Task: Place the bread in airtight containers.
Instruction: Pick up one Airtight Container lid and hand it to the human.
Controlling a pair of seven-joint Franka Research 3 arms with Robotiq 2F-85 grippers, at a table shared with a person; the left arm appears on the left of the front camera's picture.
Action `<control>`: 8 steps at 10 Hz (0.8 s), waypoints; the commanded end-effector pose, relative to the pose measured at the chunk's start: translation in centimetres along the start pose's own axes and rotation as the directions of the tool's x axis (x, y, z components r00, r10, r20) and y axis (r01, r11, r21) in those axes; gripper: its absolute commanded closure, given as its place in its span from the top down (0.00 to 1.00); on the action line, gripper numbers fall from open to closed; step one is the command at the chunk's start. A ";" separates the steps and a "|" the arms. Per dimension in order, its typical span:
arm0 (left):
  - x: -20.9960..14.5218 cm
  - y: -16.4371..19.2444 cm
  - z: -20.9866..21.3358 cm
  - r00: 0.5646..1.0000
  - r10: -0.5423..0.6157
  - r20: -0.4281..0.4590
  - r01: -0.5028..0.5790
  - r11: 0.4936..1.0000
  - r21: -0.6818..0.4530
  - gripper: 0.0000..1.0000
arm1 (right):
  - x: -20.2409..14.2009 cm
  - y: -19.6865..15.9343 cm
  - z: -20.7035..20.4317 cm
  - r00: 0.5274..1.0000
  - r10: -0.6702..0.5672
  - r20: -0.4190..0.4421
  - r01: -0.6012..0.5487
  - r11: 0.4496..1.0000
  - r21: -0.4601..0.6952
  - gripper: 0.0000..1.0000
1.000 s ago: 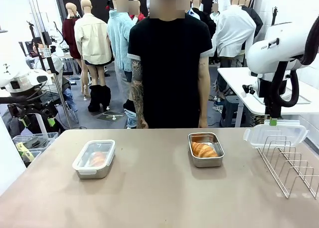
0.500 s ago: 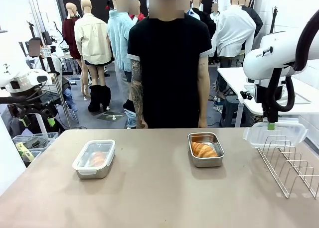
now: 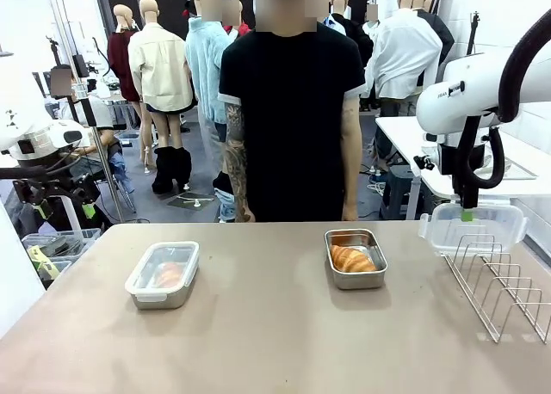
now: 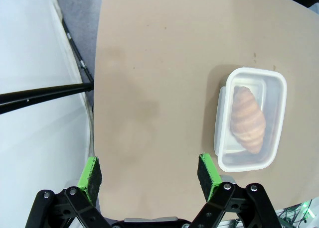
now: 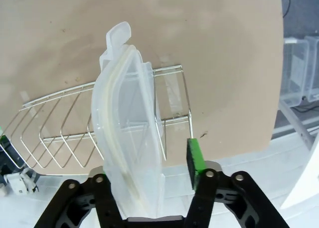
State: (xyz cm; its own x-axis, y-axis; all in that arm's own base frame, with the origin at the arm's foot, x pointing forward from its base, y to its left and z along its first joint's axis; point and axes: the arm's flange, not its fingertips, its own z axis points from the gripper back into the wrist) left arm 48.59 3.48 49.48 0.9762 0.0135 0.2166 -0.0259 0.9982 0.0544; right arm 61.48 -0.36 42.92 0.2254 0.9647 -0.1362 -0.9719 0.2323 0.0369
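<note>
One roll (image 3: 352, 257) is seen lying uncovered in an open steel tin (image 3: 355, 276) on the tabletop (image 3: 258, 342), right of the middle and toward the far edge; the other roll (image 4: 247, 119) is shut inside a second tin (image 3: 162, 275) under a clear snap lid (image 4: 250, 118), left of the middle, the two tins being set well apart; in the left wrist view this closed tin is seen from above with the roll lying lengthwise in it. A second clear lid (image 3: 472, 226) is held on edge at the right side of the tabletop, above the far end of a wire rack (image 3: 504, 282); in the right wrist view the lid (image 5: 130, 123) stands upright between the fingers of the right hand (image 5: 149, 163), one green pad (image 5: 193, 156) being shown just apart from its side while the other is hidden behind the plastic, so whether the lid is actually gripped cannot be told. The left hand (image 4: 149, 175) is held wide open with nothing in it, above the bare left edge of the tabletop, the closed tin lying just beyond one pad. A person in a black shirt (image 3: 288, 110) is seen standing at the far side, arms hanging.
</note>
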 end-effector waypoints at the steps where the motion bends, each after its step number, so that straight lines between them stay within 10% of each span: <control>1: -0.1 0.0 0.1 1.000 -0.005 0.003 0.005 1.000 -0.001 1.00 | 0.1 -0.2 0.2 1.000 0.007 -0.001 -0.007 1.000 0.011 0.12; 8: -0.1 0.0 0.1 1.000 -0.005 0.003 0.005 1.000 -0.001 1.00 | 0.4 -0.2 0.6 1.000 0.015 -0.015 -0.015 1.000 0.004 0.00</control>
State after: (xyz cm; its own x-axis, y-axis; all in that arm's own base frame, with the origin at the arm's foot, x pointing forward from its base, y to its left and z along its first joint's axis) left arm 48.59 3.48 49.48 0.9762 0.0135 0.2166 -0.0259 0.9982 0.0544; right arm 61.44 0.01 42.91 0.2171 0.9669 -0.1340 -0.9735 0.2246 0.0435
